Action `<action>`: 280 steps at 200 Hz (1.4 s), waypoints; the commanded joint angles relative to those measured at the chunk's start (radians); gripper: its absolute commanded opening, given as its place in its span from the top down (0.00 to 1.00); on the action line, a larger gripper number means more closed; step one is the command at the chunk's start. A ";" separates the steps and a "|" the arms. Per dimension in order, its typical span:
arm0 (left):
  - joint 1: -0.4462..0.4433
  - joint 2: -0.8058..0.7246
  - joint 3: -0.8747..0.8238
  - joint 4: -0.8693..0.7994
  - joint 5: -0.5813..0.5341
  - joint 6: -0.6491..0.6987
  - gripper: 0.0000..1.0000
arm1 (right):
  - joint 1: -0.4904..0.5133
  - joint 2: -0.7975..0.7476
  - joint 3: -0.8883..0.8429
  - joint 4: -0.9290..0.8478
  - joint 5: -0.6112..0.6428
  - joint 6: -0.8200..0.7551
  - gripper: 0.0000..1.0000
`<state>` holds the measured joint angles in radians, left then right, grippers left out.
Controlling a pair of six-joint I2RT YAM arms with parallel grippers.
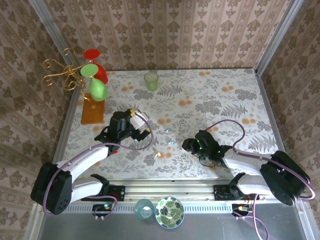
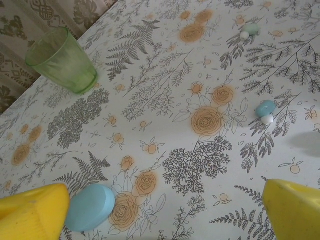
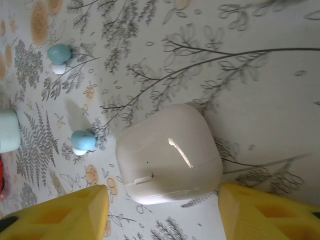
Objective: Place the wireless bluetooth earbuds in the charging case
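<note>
The right gripper (image 3: 162, 195) stands with its yellow fingers (image 3: 55, 212) apart, straddling the white, glossy, rounded plastic charging case (image 3: 170, 152). A strip of the floral-patterned bench (image 3: 260, 90) shows between one finger and the case, so I judge the case not clamped. It lies flat on the bench with its lid seam shut. The left gripper (image 2: 165, 205) is spread wide above the bench, with a light-blue pebble-shaped case (image 2: 90, 206) just beside one finger.

Two tiny light-blue plastic earbuds (image 3: 82, 141) with white tips lie loose on the bench. One is near the white case, the second earbud (image 3: 59, 55) farther off. Neither is seated in a case.

Assessment: the earbuds appear rigid, very light, smooth and rounded, so they are liable to squirt out or roll when pinched. Hold is best taken across the blue body, low and centred, with gentle closure. The charging case looks slick and domed. It should be gripped across its flatter sides, below the seam, leaving the lid free to open.
</note>
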<state>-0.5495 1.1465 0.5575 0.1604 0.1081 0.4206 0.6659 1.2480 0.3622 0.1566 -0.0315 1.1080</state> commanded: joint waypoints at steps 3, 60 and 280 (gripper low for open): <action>-0.007 -0.029 0.002 0.001 0.009 -0.025 0.00 | 0.005 0.041 0.045 0.044 0.030 0.016 0.47; -0.013 -0.044 -0.013 0.017 0.022 -0.058 0.00 | -0.032 0.176 0.139 0.027 -0.005 -0.107 0.60; 0.079 -0.179 -0.108 0.138 0.105 -0.310 0.00 | 0.150 0.389 0.507 -0.330 0.346 -0.490 0.41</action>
<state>-0.4778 0.9890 0.4686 0.2813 0.1856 0.1486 0.8124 1.5997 0.8455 -0.1337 0.2523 0.6067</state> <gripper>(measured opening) 0.999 0.600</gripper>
